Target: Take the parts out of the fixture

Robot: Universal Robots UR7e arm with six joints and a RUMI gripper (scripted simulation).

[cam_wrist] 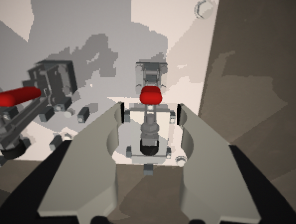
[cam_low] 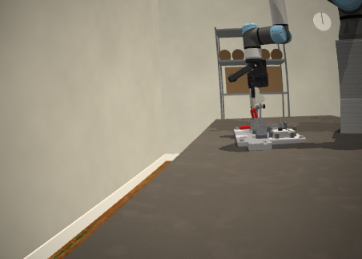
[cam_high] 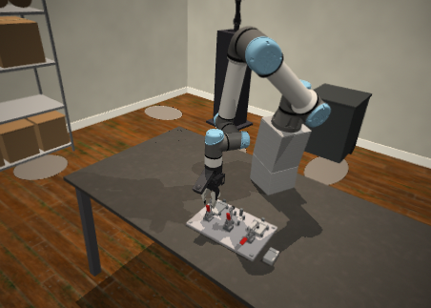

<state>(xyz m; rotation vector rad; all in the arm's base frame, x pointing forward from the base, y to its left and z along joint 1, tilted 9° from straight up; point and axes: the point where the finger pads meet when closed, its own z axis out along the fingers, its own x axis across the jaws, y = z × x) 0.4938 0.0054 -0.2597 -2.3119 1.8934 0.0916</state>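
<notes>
The white fixture plate (cam_high: 197, 224) (cam_low: 242, 137) (cam_wrist: 192, 45) carries three clamps with red handles. My gripper (cam_high: 209, 203) (cam_low: 252, 107) (cam_wrist: 150, 104) is partly open, its fingers apart on either side of the far-left clamp's upright red handle (cam_wrist: 151, 95). A pale part (cam_high: 220, 207) (cam_wrist: 135, 137) sits between pegs at this clamp. The middle clamp's handle (cam_high: 228, 216) (cam_wrist: 20, 95) is upright; no part shows there. The right clamp's handle (cam_high: 243, 240) (cam_low: 244, 127) lies low, with a pale part (cam_high: 259, 228) beside it. Another pale part (cam_high: 271, 256) (cam_low: 259, 146) lies on the table off the plate's right end.
In the scene 2 view a clamp arm with a dark tip (cam_low: 263, 106) stands raised close to my fingers; which clamp it belongs to is unclear. Small pegs (cam_high: 240, 214) stand behind the middle clamp. The robot's grey pedestal (cam_high: 274, 165) is behind the fixture.
</notes>
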